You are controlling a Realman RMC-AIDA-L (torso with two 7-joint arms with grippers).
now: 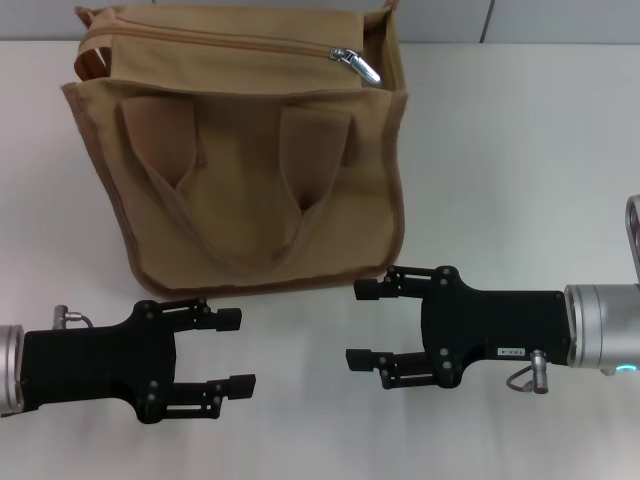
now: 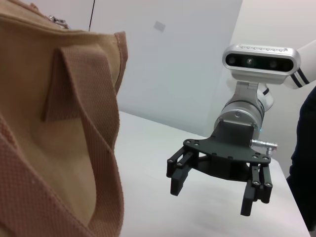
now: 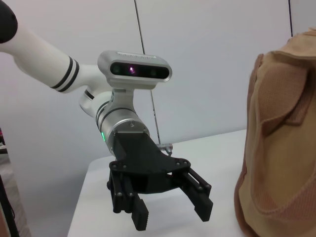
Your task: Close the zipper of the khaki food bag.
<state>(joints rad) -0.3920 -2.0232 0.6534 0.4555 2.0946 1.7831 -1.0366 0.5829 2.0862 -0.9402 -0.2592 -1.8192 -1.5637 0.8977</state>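
White tabletop (image 1: 520,150) fills the head view; the khaki food bag (image 1: 240,170) stands beyond both sets of fingers, its zipper (image 1: 220,42) slider (image 1: 357,64) near the right end, so closing looks nearly done. Left gripper (image 1: 232,350) and right gripper (image 1: 362,325) gape, touching nothing.

Left wrist view: bag fabric close by, right gripper (image 2: 217,190) spread.

Right wrist view: left gripper (image 3: 173,212) spread beside the bag.

I count one khaki food bag (image 1: 250,170) on my one white table (image 1: 520,180). It carries two looped handles, one zipper (image 1: 215,42) with one silver slider (image 1: 358,64), and one plain front panel. I have two tools: my left tool (image 1: 238,350) and my right tool (image 1: 362,324), each with two fingers.
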